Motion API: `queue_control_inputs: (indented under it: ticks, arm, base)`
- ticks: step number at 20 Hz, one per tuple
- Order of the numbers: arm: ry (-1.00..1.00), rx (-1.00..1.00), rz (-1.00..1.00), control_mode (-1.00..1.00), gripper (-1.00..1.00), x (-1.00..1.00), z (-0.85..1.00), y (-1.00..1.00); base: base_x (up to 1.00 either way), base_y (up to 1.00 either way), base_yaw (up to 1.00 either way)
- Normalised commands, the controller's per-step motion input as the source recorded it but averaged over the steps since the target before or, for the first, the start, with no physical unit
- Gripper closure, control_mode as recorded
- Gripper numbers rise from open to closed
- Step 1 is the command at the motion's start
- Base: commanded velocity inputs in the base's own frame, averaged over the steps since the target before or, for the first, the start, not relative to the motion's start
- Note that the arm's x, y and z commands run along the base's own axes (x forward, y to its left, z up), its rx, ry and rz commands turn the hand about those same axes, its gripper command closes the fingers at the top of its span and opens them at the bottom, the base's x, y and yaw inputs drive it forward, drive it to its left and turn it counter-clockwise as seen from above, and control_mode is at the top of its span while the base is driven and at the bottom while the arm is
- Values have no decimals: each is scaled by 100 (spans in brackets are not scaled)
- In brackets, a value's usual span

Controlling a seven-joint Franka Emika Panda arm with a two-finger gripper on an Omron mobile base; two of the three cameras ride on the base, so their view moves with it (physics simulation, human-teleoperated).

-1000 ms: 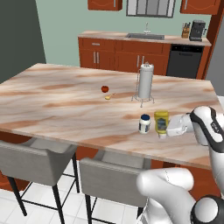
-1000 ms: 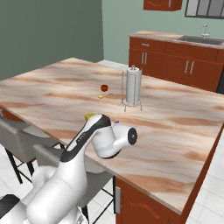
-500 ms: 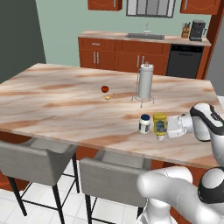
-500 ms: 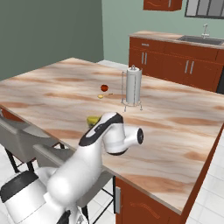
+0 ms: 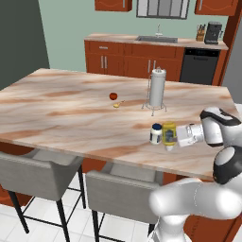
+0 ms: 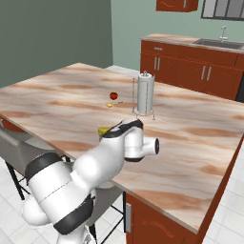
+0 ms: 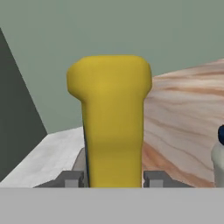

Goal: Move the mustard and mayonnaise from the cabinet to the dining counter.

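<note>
Gripper [image 7: 113, 178] pinching mustard [image 7: 111, 118], jaws narrowly spread; mayonnaise [image 5: 156, 133] just beside at 9 o'clock on dining counter [image 5: 71, 108].

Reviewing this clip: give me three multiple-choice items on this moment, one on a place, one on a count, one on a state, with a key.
1. Where does the squat white mayonnaise jar with a blue lid stand?
A. On the beige marble dining counter
B. In the sink
C. On a grey chair

2. How many small fruits lie by the white paper-towel roll?
A. None
B. Two
C. Five

3. What is the robot's hand doing?
A. Hanging open over the floor
B. Gripping the roll
C. Shut on the yellow mustard squeeze bottle

Key: 1 A, it stands on the marble beside the mustard. 2 B, a red fruit and a yellow fruit. 3 C, the fingers flank the bottle in the hand view.
</note>
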Motion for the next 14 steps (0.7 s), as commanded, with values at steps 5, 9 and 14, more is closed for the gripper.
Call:
queue_control_inputs:
  ticks: [5, 9, 14]
  arm:
    - [2, 0, 9, -100, 100, 31, -27, -4]
    - [0, 0, 7, -100, 100, 32, -25, 0]
    - [0, 0, 9, -100, 100, 9, -32, 0]
  base:
    - [0, 0, 0]
    - [0, 0, 0]
    - [0, 0, 0]
